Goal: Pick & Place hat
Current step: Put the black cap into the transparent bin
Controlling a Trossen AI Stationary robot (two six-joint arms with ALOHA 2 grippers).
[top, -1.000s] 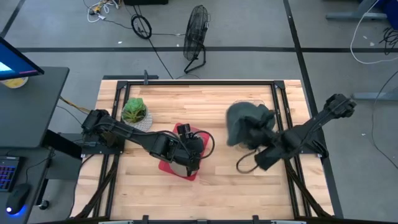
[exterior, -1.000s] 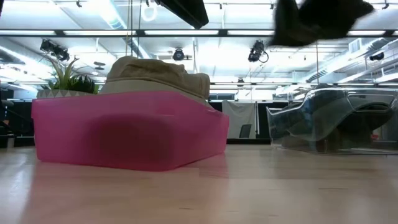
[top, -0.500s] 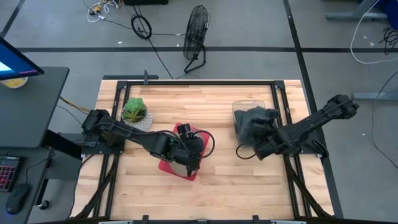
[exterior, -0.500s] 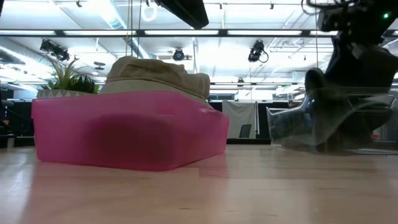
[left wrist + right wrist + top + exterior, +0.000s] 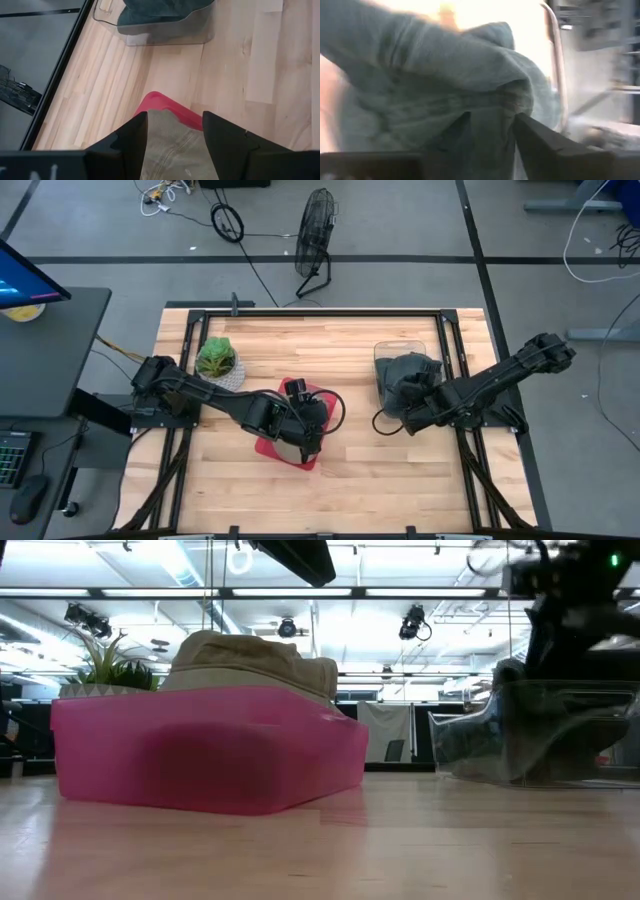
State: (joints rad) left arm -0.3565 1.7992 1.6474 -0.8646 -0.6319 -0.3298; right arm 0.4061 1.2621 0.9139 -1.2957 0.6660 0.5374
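A tan hat (image 5: 250,660) lies in a pink bin (image 5: 200,750) left of the table's middle. My left gripper (image 5: 175,117) hangs open just over it, one finger on each side of the hat's crown (image 5: 172,145), and the low view shows no finger on the hat. A dark grey hat (image 5: 405,370) lies crumpled in a clear bin (image 5: 560,740) at the right. My right gripper (image 5: 490,117) reaches down into that bin from the right, fingers apart, with grey cloth (image 5: 445,75) between them. My right gripper has a bunched fold of the grey hat (image 5: 492,100) between its spread fingers, coming from above and the table's right. Whether the fingers touch the cloth I cannot tell. The hat rests in the clear bin.
A potted plant (image 5: 216,360) stands at the far left, behind the pink bin. A dark cable loop (image 5: 385,422) lies beside the clear bin. Bare wood (image 5: 350,480) stretches along the near edge and between the two bins.
My right gripper has come down with the grey hat. The hat, which hung high over the table, now lies inside the clear bin.
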